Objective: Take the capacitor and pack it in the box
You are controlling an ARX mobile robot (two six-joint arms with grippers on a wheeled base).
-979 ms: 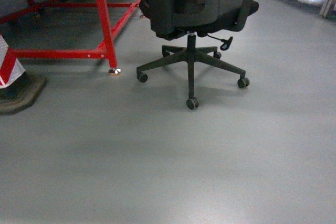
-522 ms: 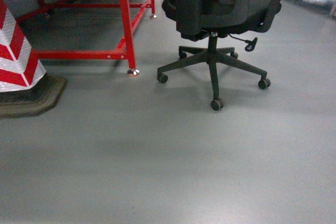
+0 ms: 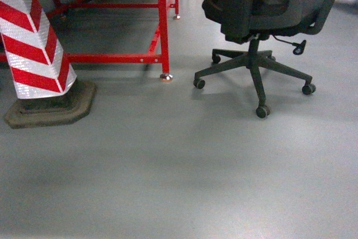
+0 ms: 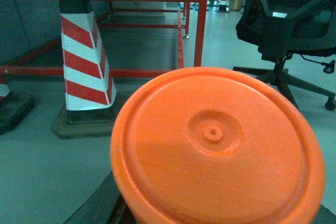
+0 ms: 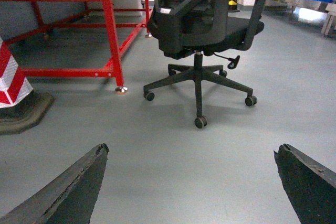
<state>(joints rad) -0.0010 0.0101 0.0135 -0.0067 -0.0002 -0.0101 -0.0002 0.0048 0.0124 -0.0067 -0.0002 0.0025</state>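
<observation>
A big round orange capacitor [image 4: 218, 148] fills the lower part of the left wrist view, its flat end with a small centre dimple facing the camera. It sits right in my left gripper's hold, and only one dark finger [image 4: 97, 208] shows beneath its left edge. In the right wrist view my right gripper [image 5: 191, 153] is open wide, with only bare grey floor between its two dark fingertips. The box is out of view. Neither gripper shows in the head view.
A black wheeled office chair [image 3: 263, 15] stands ahead on the right. A red metal frame [image 3: 163, 26] is ahead at centre-left. A red-and-white striped cone [image 3: 36, 48] on a dark base is at the left. Grey floor [image 3: 179, 177] lies in front.
In the head view the chair and the red frame have slid to the right. The striped cone has come further into view at the left.
</observation>
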